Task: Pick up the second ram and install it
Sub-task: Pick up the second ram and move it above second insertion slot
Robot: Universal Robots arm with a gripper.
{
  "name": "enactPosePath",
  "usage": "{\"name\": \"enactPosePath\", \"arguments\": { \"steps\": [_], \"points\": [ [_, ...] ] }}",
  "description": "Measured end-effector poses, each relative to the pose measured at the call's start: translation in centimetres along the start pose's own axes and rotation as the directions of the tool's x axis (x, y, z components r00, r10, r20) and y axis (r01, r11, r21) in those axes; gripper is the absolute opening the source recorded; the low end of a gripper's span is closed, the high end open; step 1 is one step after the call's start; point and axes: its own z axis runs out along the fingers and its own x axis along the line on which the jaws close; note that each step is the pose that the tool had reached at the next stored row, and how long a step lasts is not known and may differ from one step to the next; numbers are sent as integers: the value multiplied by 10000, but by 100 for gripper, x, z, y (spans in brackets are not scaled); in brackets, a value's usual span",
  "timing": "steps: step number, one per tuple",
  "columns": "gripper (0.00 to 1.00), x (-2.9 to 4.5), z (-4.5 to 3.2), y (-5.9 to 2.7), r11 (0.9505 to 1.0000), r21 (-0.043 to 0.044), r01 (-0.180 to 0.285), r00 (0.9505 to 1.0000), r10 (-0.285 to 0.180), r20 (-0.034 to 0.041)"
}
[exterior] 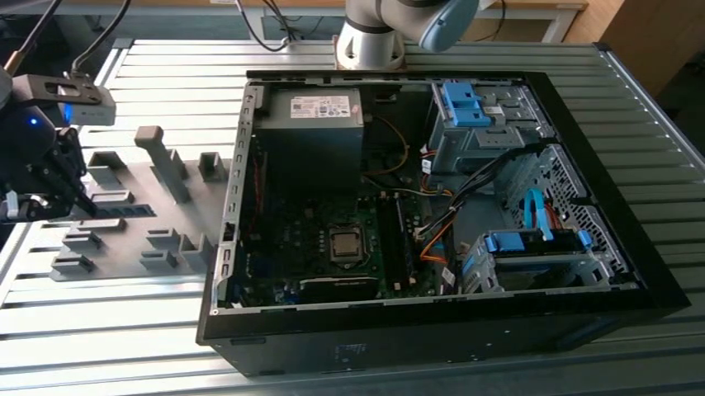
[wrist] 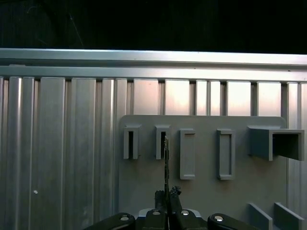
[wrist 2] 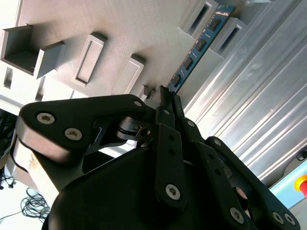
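- Gripper (wrist 2: 168, 93): the jaws are drawn narrow and pinch the near end of the ram (wrist 2: 200, 43), at the side of the tray (wrist 2: 96, 19) away from the case (exterior: 441, 346)
- The ram stands on edge and runs from the fingertips out across the tray, between two slotted blocks (wrist 2: 232, 33); I cannot tell whether it sits in the tray or has come clear
- In the first wrist view the ram is a thin line straight ahead of the jaws, so the grip looks square
- The hold is on one tip only, so the long stick will likely swing; a firm squeeze seems wise
- A lift straight off the tray face, without twist, should keep the far end from catching the blocks
- Beyond the tray the case lies open with its board exposed
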Motion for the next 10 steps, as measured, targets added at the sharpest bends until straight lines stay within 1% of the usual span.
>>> {"name": "enactPosePath", "arguments": {
  "steps": [5,10],
  "points": [
    [14,0,-17,0,10000,0,0,10000,0,0],
    [14,-1,-52,0,10000,-1,1,10000,-1,-1]
  ]
}}
